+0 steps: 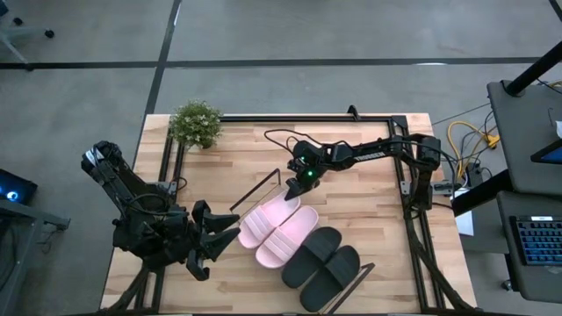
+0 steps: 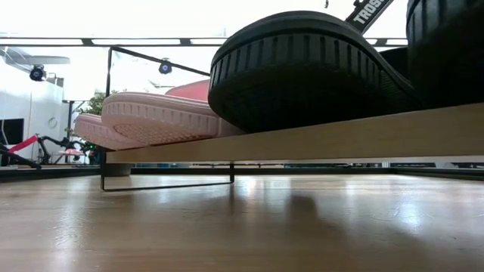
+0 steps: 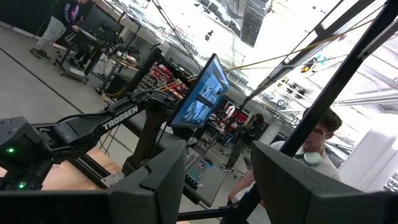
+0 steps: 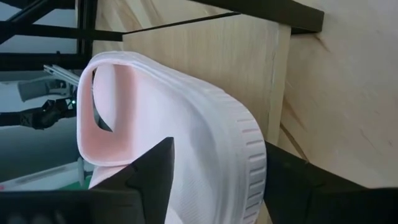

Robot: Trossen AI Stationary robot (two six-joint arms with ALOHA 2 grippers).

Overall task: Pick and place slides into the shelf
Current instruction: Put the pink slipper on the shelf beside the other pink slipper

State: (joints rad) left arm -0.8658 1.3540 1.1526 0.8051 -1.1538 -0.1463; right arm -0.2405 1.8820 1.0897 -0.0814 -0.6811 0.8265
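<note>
Four slides (image 1: 299, 244) on shelf (image 1: 263, 186) — right fingers (image 1: 293, 188) apart, straddling pink slide (image 4: 186, 155); left fingers (image 1: 213, 241) apart, near table edge.

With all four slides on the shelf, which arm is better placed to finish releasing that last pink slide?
Right. The right gripper sits at the heel of the outer pink slide on the shelf, fingers straddling its rim in its wrist view. The left gripper hangs open off the shelf's near-left end, touching nothing.
</note>
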